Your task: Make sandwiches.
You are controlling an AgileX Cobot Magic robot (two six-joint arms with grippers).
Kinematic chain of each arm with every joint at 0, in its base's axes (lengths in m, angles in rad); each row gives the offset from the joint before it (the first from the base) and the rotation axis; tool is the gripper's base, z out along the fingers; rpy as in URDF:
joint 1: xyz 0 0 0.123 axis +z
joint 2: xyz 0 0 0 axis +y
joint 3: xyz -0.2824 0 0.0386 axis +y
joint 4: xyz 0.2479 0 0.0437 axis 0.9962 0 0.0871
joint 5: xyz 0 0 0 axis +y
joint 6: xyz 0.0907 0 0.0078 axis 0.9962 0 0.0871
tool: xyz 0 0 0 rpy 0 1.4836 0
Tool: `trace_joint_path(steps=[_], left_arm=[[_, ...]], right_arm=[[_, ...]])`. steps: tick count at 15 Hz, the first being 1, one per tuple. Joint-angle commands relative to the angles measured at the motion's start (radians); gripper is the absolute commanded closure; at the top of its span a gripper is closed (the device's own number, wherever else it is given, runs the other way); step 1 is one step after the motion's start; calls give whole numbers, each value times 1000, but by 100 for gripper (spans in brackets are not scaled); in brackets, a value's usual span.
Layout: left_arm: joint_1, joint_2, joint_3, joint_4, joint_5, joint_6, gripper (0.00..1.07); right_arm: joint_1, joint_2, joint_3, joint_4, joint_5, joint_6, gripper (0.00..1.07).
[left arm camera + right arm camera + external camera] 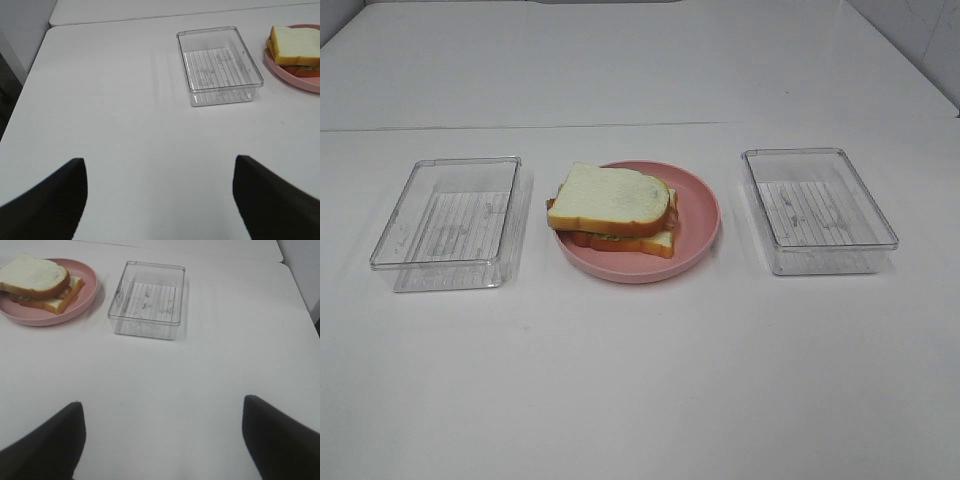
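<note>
Neither arm enters the exterior high view. Left gripper (159, 200): only its 2 dark fingers (47, 205) show in the left wrist view, spread wide apart, nothing between them, hanging above the surface without touching it. Right gripper (162, 442): same picture in the right wrist view, 2 dark fingers (282, 440) set far apart, jaws fully parted, nothing gripped, clear of the surface. Finger bases are cut off by the frame edge in both wrist views.

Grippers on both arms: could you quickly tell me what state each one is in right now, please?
Left gripper: open, jaws wide apart, holding nothing.
Right gripper: open, jaws wide apart, holding nothing.
</note>
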Motion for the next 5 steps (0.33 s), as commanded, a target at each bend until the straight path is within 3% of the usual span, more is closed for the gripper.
trace_joint_path(steps=[1, 5], left_arm=[[2, -27, 6, -8, -11, -2, 30], [2, -27, 6, -8, -11, -2, 30]], right_arm=[[-6, -12, 5, 5, -9, -1, 27], [-6, -12, 5, 5, -9, -1, 27]])
